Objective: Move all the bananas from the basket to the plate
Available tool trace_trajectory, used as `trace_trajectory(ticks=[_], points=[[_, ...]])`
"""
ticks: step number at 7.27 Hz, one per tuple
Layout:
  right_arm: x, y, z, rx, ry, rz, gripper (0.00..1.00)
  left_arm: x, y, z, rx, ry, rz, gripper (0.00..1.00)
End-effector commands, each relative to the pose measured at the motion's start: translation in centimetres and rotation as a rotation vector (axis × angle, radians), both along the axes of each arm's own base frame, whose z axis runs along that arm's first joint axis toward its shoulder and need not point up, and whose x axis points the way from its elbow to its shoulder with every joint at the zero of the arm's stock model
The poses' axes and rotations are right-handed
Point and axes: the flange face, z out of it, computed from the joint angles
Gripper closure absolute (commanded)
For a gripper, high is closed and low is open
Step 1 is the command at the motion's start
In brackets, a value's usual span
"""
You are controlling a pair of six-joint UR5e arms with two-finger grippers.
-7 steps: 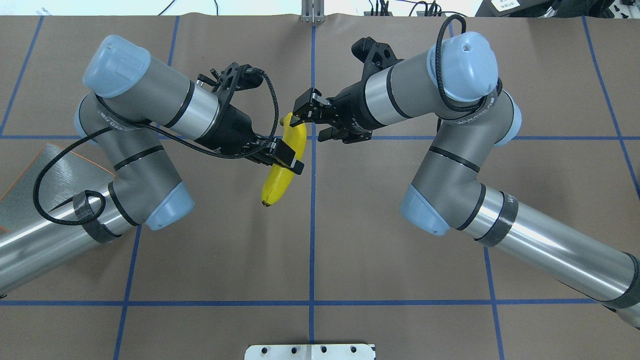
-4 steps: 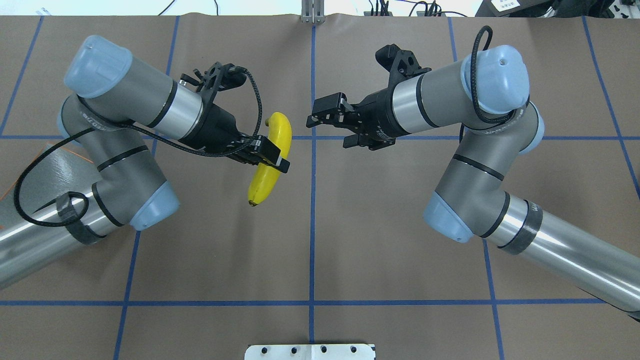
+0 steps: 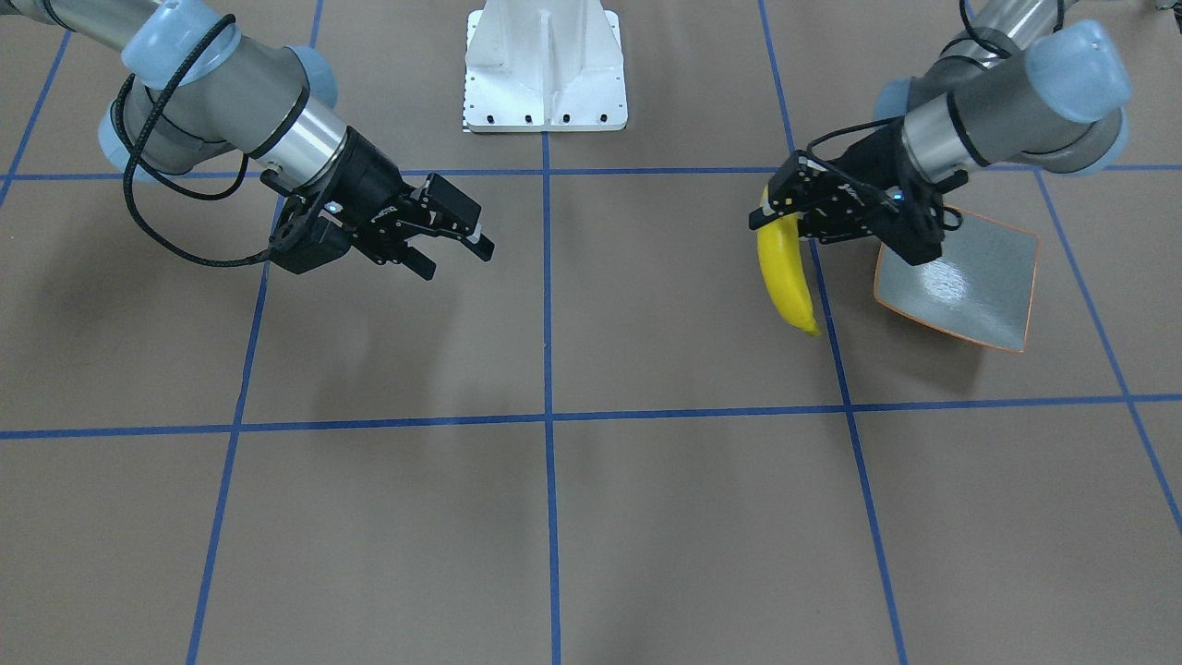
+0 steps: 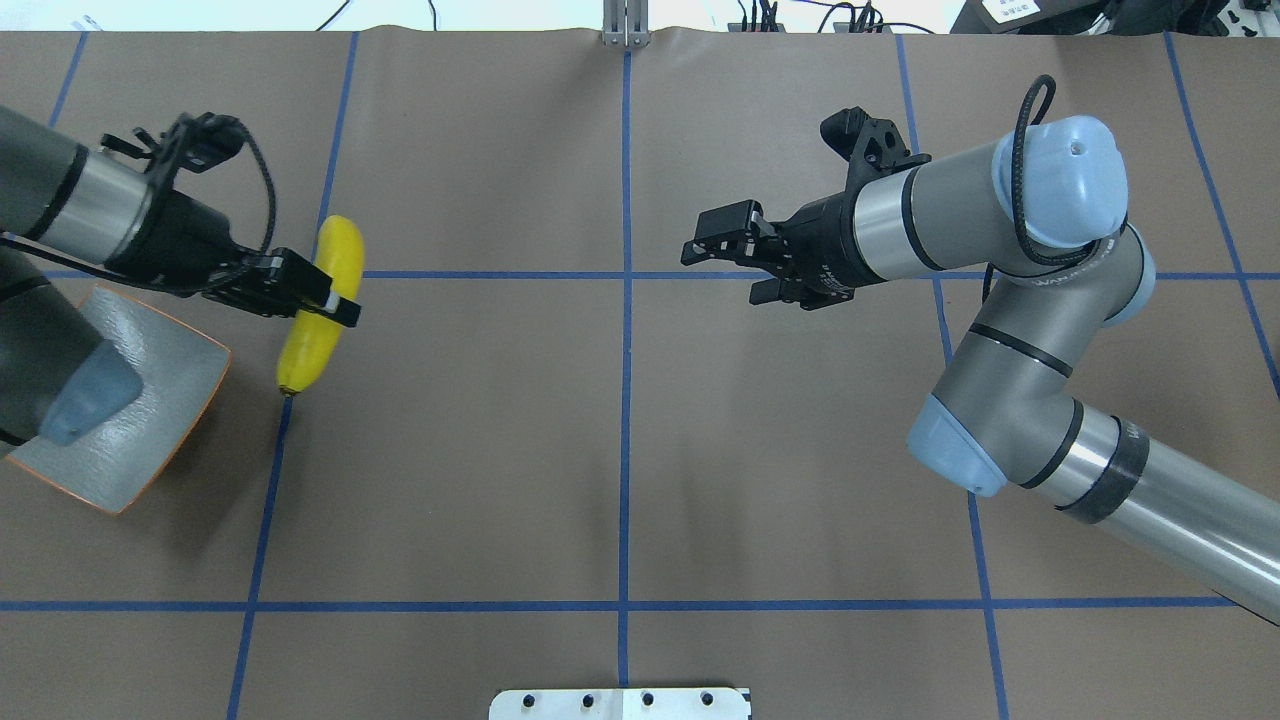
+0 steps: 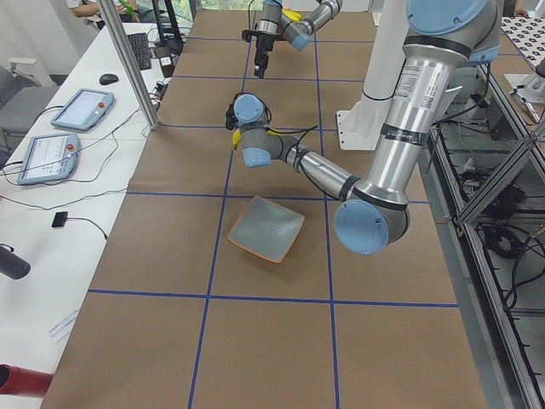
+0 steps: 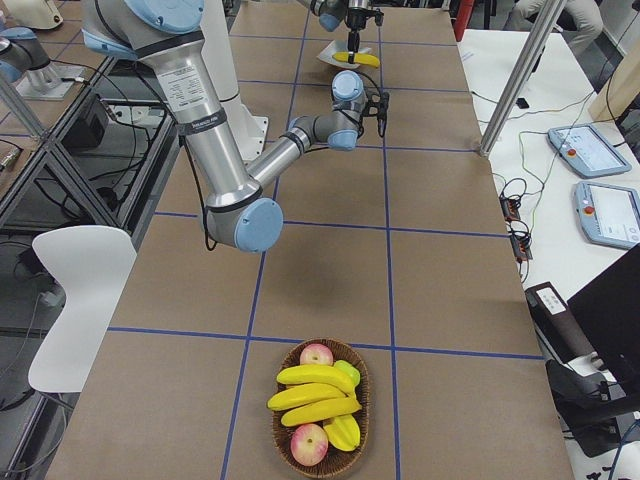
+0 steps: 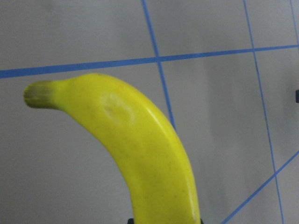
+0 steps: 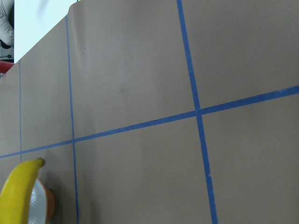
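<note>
My left gripper point(image 4: 318, 300) is shut on a yellow banana point(image 4: 340, 250) and holds it above the table, just right of the plate point(image 4: 150, 420). In the front view the banana point(image 3: 785, 277) hangs from the left gripper point(image 3: 785, 211) beside the grey-green plate point(image 3: 979, 277). The left wrist view is partly filled by the banana point(image 7: 140, 140). My right gripper point(image 4: 725, 262) is open and empty, right of centre; it also shows in the front view point(image 3: 459, 245). The basket point(image 6: 276, 425) holds more bananas point(image 6: 315, 395) at the table's right end.
The basket also holds two apples point(image 6: 316, 354) and a green fruit. The white robot base point(image 3: 545, 74) stands at the table's robot-side edge. Blue tape lines cross the brown table cover. The plate point(image 5: 266, 228) has nothing on it.
My left arm has carried the banana leftward to beside the plate. My right gripper has drawn back to the right, away from the banana.
</note>
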Motion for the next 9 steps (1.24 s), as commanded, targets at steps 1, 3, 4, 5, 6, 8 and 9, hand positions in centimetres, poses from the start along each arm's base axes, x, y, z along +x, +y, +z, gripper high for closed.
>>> trace_trajectory(ticks=[1, 3, 4, 5, 6, 8, 9], points=[[0.3, -0.3, 1.5, -0.011, 0.023, 0.033, 0.00, -6.5, 1.4, 9.3, 0.045, -0.094, -0.044, 1.00], [0.5, -0.3, 2.7, -0.019, 0.040, 0.057, 0.00, -9.5, 3.4, 15.4, -0.013, -0.186, -0.101, 1.00], [0.5, -0.5, 2.8, -0.020, 0.042, 0.071, 0.00, -9.8, 3.7, 17.5, -0.029, -0.263, -0.138, 1.00], [0.5, -0.7, 2.8, -0.018, 0.045, 0.095, 0.00, -9.9, 3.2, 18.5, -0.041, -0.323, -0.134, 1.00], [0.5, -0.6, 2.7, -0.019, 0.043, 0.097, 0.00, -9.8, 2.9, 19.5, -0.083, -0.379, -0.131, 1.00], [0.1, -0.7, 2.8, -0.019, 0.049, 0.117, 0.00, -9.9, 2.7, 18.9, -0.156, -0.463, -0.125, 1.00], [0.2, -0.9, 2.4, -0.009, 0.046, 0.136, 0.00, -9.7, 3.0, 17.3, -0.166, -0.495, -0.130, 1.00]])
